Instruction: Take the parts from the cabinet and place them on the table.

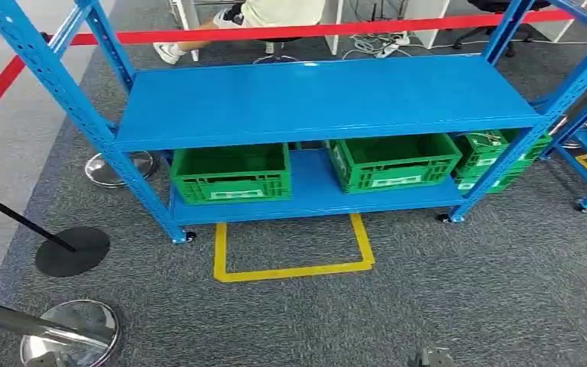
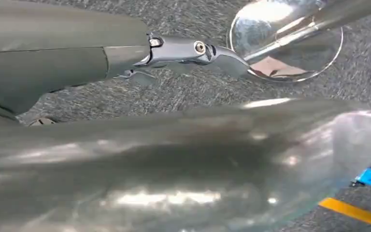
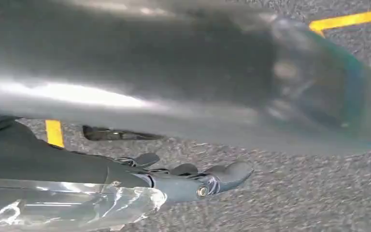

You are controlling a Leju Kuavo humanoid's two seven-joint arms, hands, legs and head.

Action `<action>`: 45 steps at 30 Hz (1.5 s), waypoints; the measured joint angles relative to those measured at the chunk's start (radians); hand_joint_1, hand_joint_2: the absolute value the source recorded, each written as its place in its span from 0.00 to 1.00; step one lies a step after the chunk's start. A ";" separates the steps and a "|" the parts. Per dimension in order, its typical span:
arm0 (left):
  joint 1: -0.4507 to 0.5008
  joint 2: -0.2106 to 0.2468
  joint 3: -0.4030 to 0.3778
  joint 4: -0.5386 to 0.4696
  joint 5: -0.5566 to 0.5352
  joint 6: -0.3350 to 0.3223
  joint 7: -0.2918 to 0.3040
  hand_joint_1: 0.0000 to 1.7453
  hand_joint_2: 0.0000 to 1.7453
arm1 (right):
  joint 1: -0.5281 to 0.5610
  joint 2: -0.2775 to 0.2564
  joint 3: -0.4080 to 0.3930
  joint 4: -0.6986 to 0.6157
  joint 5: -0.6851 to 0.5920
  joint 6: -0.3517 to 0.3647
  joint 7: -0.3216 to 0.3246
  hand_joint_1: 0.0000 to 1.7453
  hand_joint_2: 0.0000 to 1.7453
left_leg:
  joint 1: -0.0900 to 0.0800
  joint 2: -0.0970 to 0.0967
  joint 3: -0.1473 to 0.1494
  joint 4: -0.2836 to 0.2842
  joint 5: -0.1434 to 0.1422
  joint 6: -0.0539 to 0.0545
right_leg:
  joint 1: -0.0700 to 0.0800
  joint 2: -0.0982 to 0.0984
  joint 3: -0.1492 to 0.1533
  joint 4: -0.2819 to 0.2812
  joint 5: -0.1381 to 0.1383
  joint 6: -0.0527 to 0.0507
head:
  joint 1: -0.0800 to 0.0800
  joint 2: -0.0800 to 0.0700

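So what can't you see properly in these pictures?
- Left green crate, head view: the top shelf hides most of its inside.
- Green crate beyond the rack's right end, head view: a blue post crosses it; contents too small to name.
- Left hand and right hand, wrist views: blurred grey covers hide much of each.

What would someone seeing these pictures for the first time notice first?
The bright blue shelving rack standing on grey carpet fills the middle of the head view, its top shelf bare. On its lower shelf sit green crates, one at the left and one at the right. In front of the rack, yellow tape marks a square on the floor.
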State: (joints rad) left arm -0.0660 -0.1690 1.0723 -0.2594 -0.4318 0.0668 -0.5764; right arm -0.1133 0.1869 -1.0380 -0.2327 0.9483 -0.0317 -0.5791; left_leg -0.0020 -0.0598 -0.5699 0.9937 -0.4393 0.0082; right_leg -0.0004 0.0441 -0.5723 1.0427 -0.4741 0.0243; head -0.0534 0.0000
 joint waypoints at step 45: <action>0.002 -0.003 0.004 0.002 -0.090 0.043 0.037 0.00 0.00 | 0.027 -0.007 -0.036 0.000 -0.006 -0.003 0.045 0.00 0.00 | 0.015 0.049 -0.057 0.085 -0.013 -0.059 | -0.018 -0.036 0.039 -0.018 -0.017 -0.009 | 0.003 0.000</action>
State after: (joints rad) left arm -0.0639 -0.1724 1.0761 -0.2571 -0.5223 0.1099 -0.5398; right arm -0.0864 0.1801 -1.0739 -0.2331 0.9426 -0.0351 -0.5341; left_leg 0.0127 -0.0111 -0.6274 1.0789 -0.4526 -0.0511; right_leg -0.0183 0.0085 -0.5337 1.0247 -0.4915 0.0153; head -0.0500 0.0000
